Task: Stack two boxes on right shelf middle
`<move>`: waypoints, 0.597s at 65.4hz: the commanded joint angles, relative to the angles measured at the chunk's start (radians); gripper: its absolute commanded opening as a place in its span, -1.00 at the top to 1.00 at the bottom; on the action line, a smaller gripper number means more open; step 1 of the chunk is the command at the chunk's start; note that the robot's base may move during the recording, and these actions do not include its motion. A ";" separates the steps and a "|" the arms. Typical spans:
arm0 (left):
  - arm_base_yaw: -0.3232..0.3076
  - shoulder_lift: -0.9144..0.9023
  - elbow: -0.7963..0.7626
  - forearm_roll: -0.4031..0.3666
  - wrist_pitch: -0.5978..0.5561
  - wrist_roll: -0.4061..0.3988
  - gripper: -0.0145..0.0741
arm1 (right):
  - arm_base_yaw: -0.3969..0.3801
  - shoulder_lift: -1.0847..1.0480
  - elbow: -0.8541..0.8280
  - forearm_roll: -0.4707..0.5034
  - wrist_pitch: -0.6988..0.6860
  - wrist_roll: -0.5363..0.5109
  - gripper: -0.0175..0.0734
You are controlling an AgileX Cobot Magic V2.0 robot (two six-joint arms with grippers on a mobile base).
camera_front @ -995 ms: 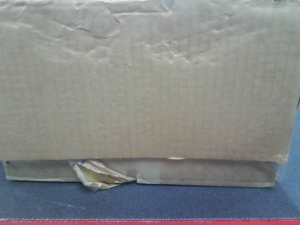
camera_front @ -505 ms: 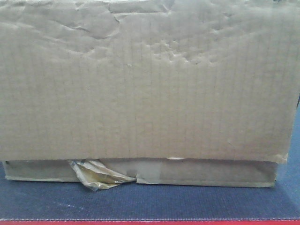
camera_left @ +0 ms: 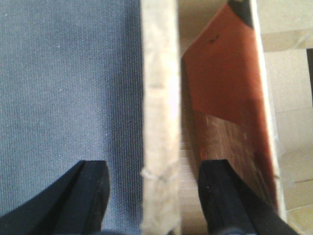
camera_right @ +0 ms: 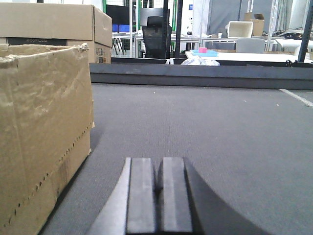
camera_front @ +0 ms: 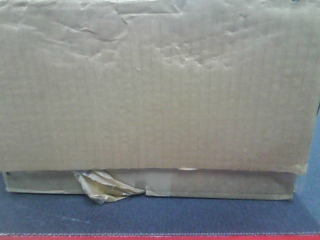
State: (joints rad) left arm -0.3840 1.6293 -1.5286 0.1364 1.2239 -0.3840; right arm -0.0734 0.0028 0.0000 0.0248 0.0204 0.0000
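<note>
The large brown corrugated cardboard flap (camera_front: 155,85), its face dented near the top, hangs down over the front of an open brown cardboard box (camera_front: 225,184). A crumpled strip of glossy brown tape (camera_front: 105,186) hangs from the box's front. The box rests on the dark grey textured mat (camera_front: 160,215), close to its red front edge. The left pincer (camera_left: 154,166) is released, its black fingers (camera_left: 90,193) spread either side of an upright cardboard wall (camera_left: 159,98) without touching it. The right pincer (camera_right: 156,166) is clenched on nothing, pads together, low over the mat, with a brown cardboard side (camera_right: 44,132) just beside it on the left; which box that is, I cannot tell
</note>
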 commanded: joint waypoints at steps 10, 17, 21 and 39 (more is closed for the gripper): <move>0.023 -0.015 -0.003 -0.040 -0.003 0.025 -0.05 | -0.002 -0.003 -0.128 0.006 -0.004 0.000 0.97; 0.030 -0.015 -0.003 -0.040 -0.003 0.035 -0.05 | -0.002 0.042 -0.279 0.007 0.196 0.024 0.97; 0.030 -0.015 -0.003 -0.040 -0.003 0.040 -0.05 | -0.002 0.103 -0.363 0.007 0.314 0.039 0.97; 0.030 -0.015 -0.003 -0.040 -0.003 0.040 -0.05 | -0.002 0.516 -0.693 0.007 0.768 0.037 0.97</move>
State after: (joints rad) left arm -0.3584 1.6293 -1.5286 0.1027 1.2239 -0.3506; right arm -0.0734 0.3940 -0.6127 0.0265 0.6442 0.0356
